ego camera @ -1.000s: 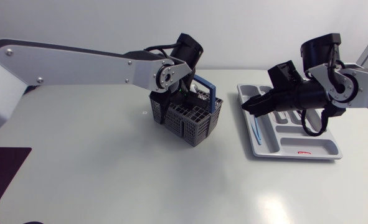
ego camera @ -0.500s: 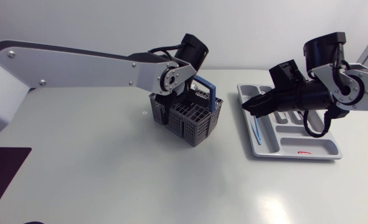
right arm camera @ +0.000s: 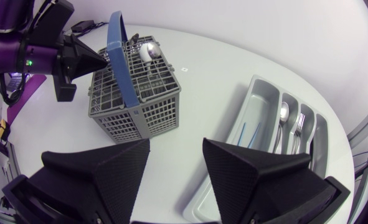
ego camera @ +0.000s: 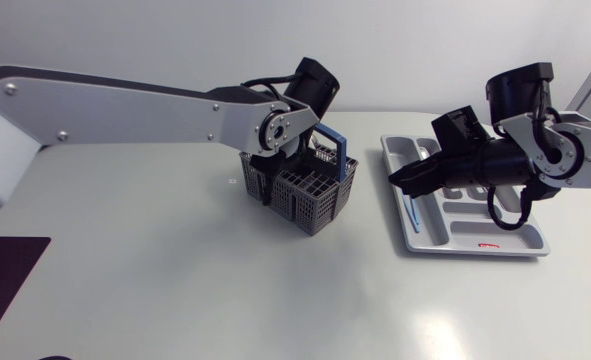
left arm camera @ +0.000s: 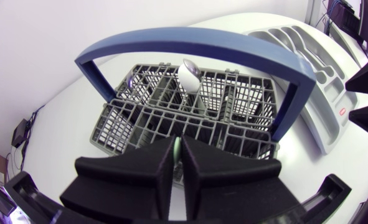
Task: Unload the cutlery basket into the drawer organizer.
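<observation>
Two arms were noted in the head view: the left gripper (ego camera: 267,168) sat at the far-left side of the cutlery basket (ego camera: 310,195), largely hidden by its own wrist. The right gripper (ego camera: 403,180) hung over the drawer organizer (ego camera: 520,243), well apart from the basket. At the left wrist, the claw was clenched on a pale sliver (left arm camera: 177,158) above the basket's near wall, with a white spoon (left arm camera: 189,73) upright under the blue handle (left arm camera: 190,43). At the right wrist, the claw stood released, the basket ahead of it, and the organizer held a metal spoon (right arm camera: 283,114), a fork (right arm camera: 299,127) and blue pieces (right arm camera: 248,134).
</observation>
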`<action>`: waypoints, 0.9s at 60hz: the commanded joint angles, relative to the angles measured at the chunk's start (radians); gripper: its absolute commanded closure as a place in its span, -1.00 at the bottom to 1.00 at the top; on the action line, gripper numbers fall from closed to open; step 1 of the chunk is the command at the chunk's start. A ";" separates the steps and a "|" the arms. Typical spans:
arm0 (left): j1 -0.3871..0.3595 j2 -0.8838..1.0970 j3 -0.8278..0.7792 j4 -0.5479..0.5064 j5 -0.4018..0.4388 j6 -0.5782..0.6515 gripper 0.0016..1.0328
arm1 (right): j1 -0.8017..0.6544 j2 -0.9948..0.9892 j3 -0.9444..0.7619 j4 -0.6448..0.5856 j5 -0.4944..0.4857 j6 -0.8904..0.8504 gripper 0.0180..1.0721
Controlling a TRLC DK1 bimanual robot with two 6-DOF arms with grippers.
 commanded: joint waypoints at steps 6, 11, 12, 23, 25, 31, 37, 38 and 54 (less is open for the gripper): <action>-0.006 -0.113 -0.052 -0.006 0.009 -0.015 0.91 | 0.001 -0.019 -0.029 0.011 0.003 -0.016 -0.20; -0.006 -0.160 -0.075 -0.006 0.020 -0.014 0.91 | 0.001 -0.024 -0.033 0.011 0.003 -0.017 -0.20; -0.006 -0.174 -0.081 -0.006 0.022 -0.014 0.91 | 0.001 -0.025 -0.033 0.011 0.003 -0.019 -0.20; -0.007 -0.259 -0.128 0.000 0.060 -0.011 0.90 | 0.003 -0.027 -0.041 0.013 0.003 -0.023 -0.20; -0.007 -0.268 -0.133 0.000 0.062 -0.011 0.90 | 0.004 -0.030 -0.042 0.013 0.003 -0.023 -0.20; -0.016 -0.292 -0.142 0.000 0.065 -0.011 0.90 | 0.004 -0.033 -0.047 0.014 0.003 -0.026 -0.20; -0.039 -0.326 -0.170 0.002 0.065 -0.009 0.90 | 0.003 -0.044 -0.062 0.025 0.003 -0.034 -0.20; -0.042 -0.335 -0.178 0.002 0.065 -0.009 0.90 | 0.003 -0.045 -0.065 0.025 0.003 -0.036 -0.20; -0.078 -0.596 -0.424 0.166 0.175 0.204 0.90 | -0.049 -0.157 -0.107 0.019 -0.055 -0.154 -0.33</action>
